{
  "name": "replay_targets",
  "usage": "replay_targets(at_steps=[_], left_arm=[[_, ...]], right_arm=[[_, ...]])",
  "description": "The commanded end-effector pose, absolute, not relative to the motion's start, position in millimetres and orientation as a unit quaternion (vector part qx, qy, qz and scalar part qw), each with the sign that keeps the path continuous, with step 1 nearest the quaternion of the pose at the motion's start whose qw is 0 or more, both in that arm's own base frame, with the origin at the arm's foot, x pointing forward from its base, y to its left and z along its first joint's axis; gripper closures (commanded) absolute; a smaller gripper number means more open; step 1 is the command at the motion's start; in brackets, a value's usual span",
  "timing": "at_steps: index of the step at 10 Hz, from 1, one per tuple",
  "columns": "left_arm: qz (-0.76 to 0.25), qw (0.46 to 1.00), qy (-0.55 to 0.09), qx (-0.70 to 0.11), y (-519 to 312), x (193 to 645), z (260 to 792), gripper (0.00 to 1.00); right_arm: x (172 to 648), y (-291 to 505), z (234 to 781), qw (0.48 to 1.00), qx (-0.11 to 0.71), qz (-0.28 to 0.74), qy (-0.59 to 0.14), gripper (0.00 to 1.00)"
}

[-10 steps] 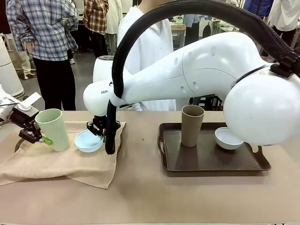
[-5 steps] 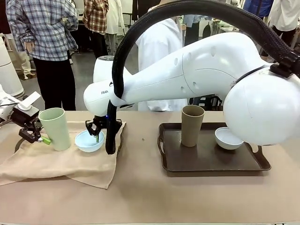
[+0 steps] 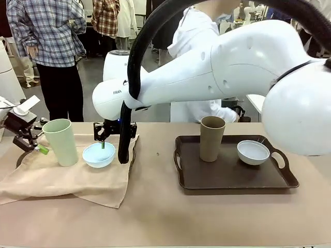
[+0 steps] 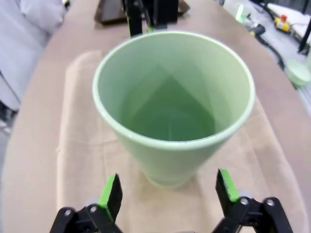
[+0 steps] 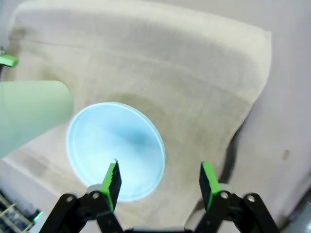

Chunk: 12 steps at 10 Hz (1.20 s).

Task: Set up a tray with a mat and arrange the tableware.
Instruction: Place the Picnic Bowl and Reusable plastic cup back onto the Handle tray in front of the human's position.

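1. The letters "FRAN" are printed in small dark capitals on the white shell of the right arm (image 3: 176, 85). In the front view they are on the rounded end of the arm, straight above the light blue bowl (image 3: 99, 154).
2. The word is cut off after the "N", because the black hose (image 3: 135, 57) passes in front of the shell there and covers what follows.
3. This print stands in one short line, level, on the side of the shell that faces the camera. It is the one piece of writing I can read here.
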<state>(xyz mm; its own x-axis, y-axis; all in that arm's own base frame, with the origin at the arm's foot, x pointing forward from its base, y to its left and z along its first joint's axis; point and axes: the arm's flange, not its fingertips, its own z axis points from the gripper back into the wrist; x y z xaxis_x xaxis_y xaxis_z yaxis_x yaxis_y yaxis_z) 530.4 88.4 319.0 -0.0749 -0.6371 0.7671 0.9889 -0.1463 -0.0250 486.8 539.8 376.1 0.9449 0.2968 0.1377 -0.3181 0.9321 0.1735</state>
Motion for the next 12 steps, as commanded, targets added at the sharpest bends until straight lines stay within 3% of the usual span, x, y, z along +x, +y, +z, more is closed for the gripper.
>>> replay_targets(at_steps=[1, 4, 8, 12], left_arm=[[-0.698, 0.634, -0.182, -0.277, 88.5, 516.0, 353.7, 0.0], [-0.661, 0.723, -0.093, -0.176, 65.2, 486.8, 419.0, 0.0], [-0.546, 0.833, -0.078, -0.031, 15.2, 442.4, 484.6, 0.0], [-0.462, 0.882, -0.08, 0.032, -32.3, 424.2, 547.7, 0.0]], right_arm=[[465.3, 515.1, 390.2, 0.983, 0.081, 0.142, -0.083, 0.13], [443.7, 497.1, 426.1, 0.981, 0.075, 0.131, -0.125, 0.13], [407.2, 459.1, 475.9, 0.977, 0.05, 0.121, -0.166, 0.13], [377.9, 426.3, 522.1, 0.981, 0.034, 0.102, -0.161, 0.13]])
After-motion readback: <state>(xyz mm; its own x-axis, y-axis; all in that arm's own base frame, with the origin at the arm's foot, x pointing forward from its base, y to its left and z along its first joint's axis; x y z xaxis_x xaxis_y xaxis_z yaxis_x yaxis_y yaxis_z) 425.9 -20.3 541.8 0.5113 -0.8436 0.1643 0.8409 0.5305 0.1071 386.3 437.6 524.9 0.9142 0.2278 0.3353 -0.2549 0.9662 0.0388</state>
